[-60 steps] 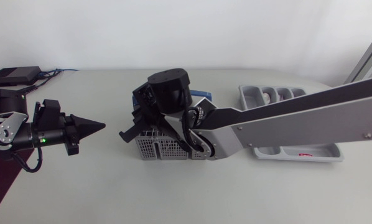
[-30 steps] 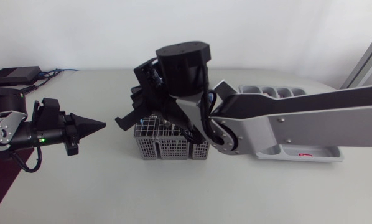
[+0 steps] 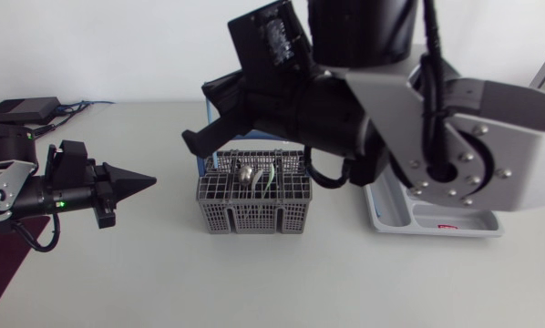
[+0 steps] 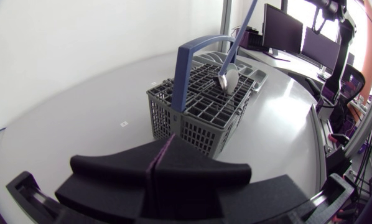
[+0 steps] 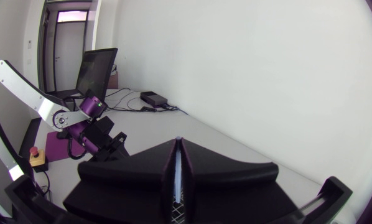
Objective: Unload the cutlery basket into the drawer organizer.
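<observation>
The right arm [image 3: 418, 109] fills the upper right, hiding most of the drawer organizer [image 3: 437, 228]. The right gripper [image 3: 189, 142] pinches a thin light-blue stick [image 3: 245, 171] over the cutlery basket [image 3: 254, 214] at centre. The left gripper [image 3: 149, 180] is at left, closed and empty. A black box [image 3: 22, 111] sits upper left.

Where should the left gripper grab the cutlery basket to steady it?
Probably the blue handle, on its near leg, coming level from the left gripper's side: that leg stands upright above the cutlery basket's rim, with the stick farther back.
</observation>
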### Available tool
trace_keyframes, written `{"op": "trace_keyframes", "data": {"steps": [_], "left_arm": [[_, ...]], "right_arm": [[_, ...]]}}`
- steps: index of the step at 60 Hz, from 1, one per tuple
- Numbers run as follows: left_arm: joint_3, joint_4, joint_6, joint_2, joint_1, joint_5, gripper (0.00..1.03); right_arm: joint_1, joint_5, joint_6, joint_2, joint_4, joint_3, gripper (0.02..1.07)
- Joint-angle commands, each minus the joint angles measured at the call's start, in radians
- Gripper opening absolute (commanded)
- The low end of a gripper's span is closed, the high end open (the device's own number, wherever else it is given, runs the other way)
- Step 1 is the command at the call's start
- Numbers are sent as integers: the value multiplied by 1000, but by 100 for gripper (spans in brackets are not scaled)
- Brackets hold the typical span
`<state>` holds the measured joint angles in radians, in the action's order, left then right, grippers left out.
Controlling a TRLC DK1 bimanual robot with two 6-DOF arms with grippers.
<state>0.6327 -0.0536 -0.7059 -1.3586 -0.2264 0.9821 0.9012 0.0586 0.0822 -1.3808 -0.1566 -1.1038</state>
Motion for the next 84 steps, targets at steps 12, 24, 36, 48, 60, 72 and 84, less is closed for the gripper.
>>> {"op": "trace_keyframes", "data": {"steps": [12, 24, 36, 48, 60, 72, 84], "left_arm": [[-22, -48, 20, 75, 32, -17, 17], [-24, -71, 42, 125, 88, -43, 17], [-11, -84, 66, 161, 127, -72, 17], [-7, -84, 80, 162, 180, -112, 17], [12, -95, 95, 167, 205, -143, 17], [18, -109, 105, 188, 226, -161, 17], [7, -114, 106, 204, 229, -163, 17]], "right_arm": [[-140, -95, -18, 170, 235, -51, 8], [-321, -206, -27, 302, 425, -41, 8], [-532, -298, 10, 358, 614, -51, 8], [-713, -347, 65, 345, 693, -34, 8], [-895, -421, 125, 250, 766, -42, 8], [-964, -431, 143, 63, 798, -94, 8], [-987, -436, 116, -149, 786, -172, 8]]}}
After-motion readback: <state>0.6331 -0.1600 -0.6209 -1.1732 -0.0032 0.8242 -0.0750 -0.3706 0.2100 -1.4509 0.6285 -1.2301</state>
